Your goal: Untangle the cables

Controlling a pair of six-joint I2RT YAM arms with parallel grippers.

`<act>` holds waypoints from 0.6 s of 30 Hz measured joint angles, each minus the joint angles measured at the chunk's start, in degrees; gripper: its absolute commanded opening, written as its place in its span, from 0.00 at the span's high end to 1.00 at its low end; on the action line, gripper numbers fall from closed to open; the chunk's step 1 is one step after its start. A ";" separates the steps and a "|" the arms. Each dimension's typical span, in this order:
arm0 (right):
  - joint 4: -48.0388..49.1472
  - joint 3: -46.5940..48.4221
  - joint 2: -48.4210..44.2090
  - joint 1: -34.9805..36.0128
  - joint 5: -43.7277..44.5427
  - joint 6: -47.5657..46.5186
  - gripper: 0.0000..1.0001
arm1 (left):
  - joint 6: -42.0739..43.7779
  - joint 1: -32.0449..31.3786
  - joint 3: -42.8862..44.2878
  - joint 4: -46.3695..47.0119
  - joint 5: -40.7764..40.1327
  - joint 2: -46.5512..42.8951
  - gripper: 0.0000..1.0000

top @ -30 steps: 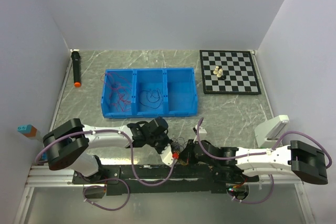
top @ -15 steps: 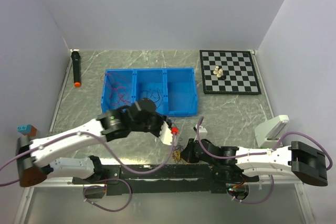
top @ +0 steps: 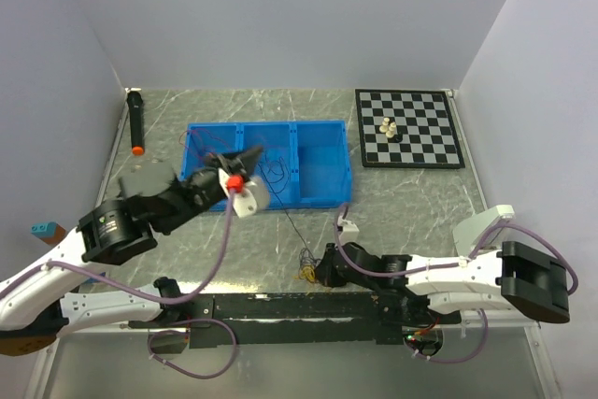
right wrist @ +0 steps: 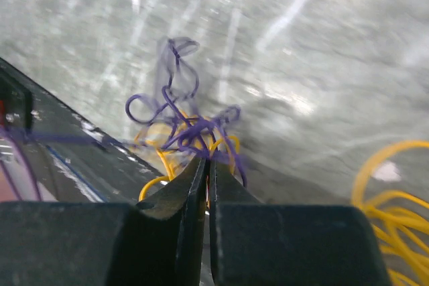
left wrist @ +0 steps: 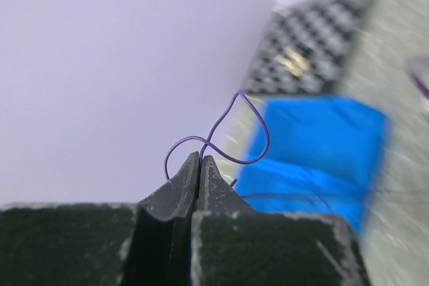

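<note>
Two grippers: both have their jaws pressed together, each pinching cable.
Left gripper (left wrist: 200,160): raised above the blue bin (top: 322,170), its tips nipping one purple cable (left wrist: 239,92) that curls up from them in a loop.
Right gripper (right wrist: 206,164): low over the table's near edge, tips closed on the near side of the tangle (right wrist: 191,132).
Tangle: purple and yellow cables knotted in a small clump, lying on the table directly ahead of the right fingertips and touching them.
Thin dark strand (top: 291,227): runs across the table from the tangle toward the bin; whether it is the cable in the left gripper cannot be told.
Loose yellow cables (right wrist: 385,199): a separate coil on the table, to the right in the right wrist view, apart from the tangle.
Bin contents: red cables (top: 207,167) in the left compartment, dark cables (top: 273,171) in the middle one.
Table (top: 411,198): grey-green marbled top.
Far right corner: chessboard (top: 425,142) with a few chess pieces (top: 390,127) clustered on it.
Far left: black marker (top: 135,119) with an orange tip, lying along the edge.
Walls (top: 280,16): plain pale panels on three sides.
</note>
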 measured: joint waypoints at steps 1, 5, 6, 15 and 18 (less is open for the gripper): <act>0.07 0.57 0.48 0.00 -0.02 -0.11 0.89 | 0.35 0.00 0.52 2.78 -1.81 -0.11 0.99; 0.59 2.34 2.01 0.00 -0.26 -0.55 0.83 | 3.10 0.00 6.78 11.65 -6.05 2.08 0.99; 0.74 2.34 2.08 0.00 -0.33 -0.57 0.82 | 3.54 0.00 8.94 13.42 -6.69 2.91 0.99; -0.85 2.34 2.05 0.00 -0.98 -1.36 0.79 | 9.35 0.02 24.96 26.69 -8.22 7.61 0.99; -0.85 2.34 2.03 0.00 -1.01 -1.53 0.80 | 10.64 0.02 28.04 28.35 -8.07 7.98 0.99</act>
